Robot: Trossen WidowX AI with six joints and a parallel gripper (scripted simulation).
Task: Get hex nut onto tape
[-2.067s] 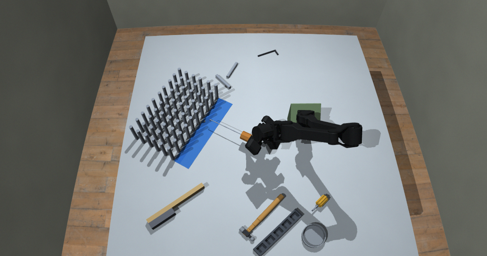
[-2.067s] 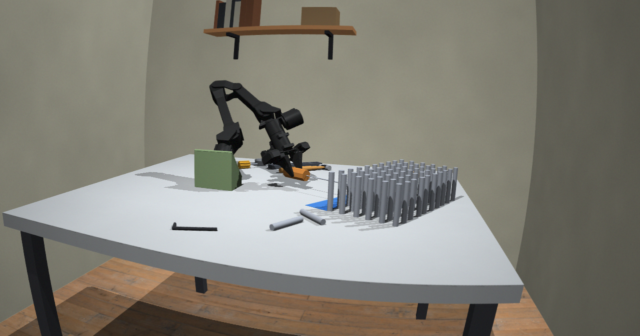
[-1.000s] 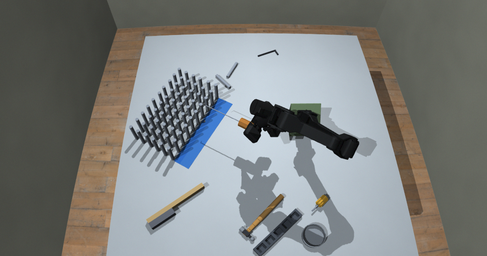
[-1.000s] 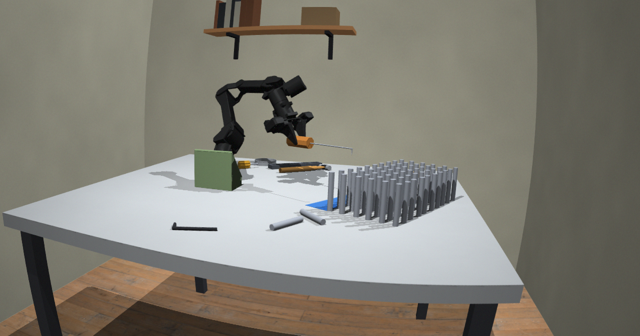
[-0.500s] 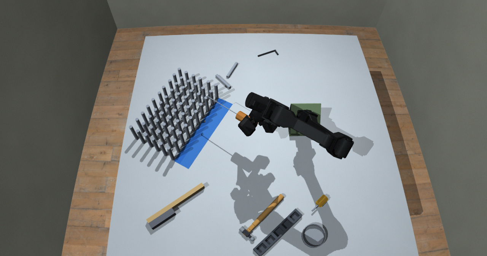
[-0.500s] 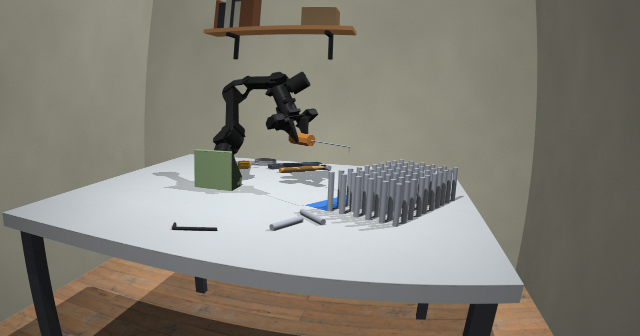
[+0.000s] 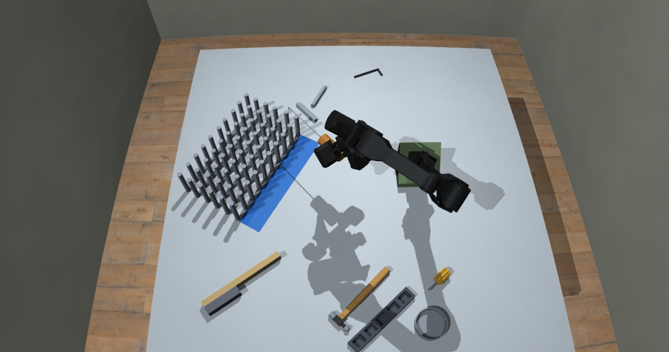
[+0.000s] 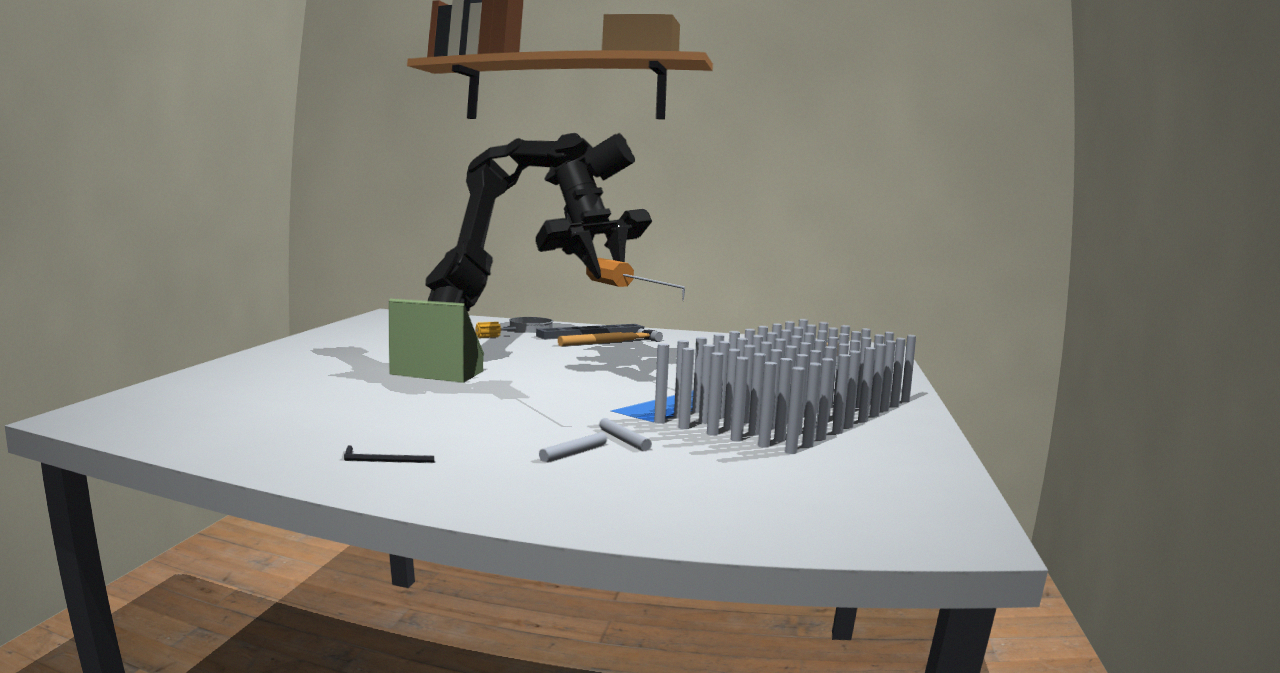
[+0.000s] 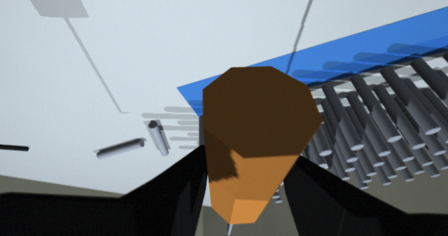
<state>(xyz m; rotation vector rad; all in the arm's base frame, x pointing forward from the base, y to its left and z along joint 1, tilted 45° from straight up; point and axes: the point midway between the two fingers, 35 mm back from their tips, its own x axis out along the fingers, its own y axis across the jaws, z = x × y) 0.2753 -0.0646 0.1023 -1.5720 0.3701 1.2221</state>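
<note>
My gripper (image 7: pixel 329 149) is shut on the orange-brown handle of the hook pick (image 8: pixel 614 271) and holds it high above the table. Its thin wire shaft (image 8: pixel 657 282) points toward the spacers, with the hook at its tip. In the wrist view the handle (image 9: pixel 257 134) fills the middle between my fingers. The grid of standing grey spacers (image 7: pixel 238 155) stands left of the gripper. The blue strip of tape (image 7: pixel 280 181) lies along its near side. The hex nut is hidden among the spacers.
Two fallen spacers (image 7: pixel 312 104) lie at the grid's far corner, a black hex key (image 7: pixel 368 72) beyond. A green block (image 7: pixel 418 165) sits at the arm's base. A brush (image 7: pixel 240 282), hammer (image 7: pixel 360 298), black tray (image 7: pixel 382 319), ring (image 7: pixel 431 322) and small screwdriver (image 7: pixel 441 277) lie at the near end.
</note>
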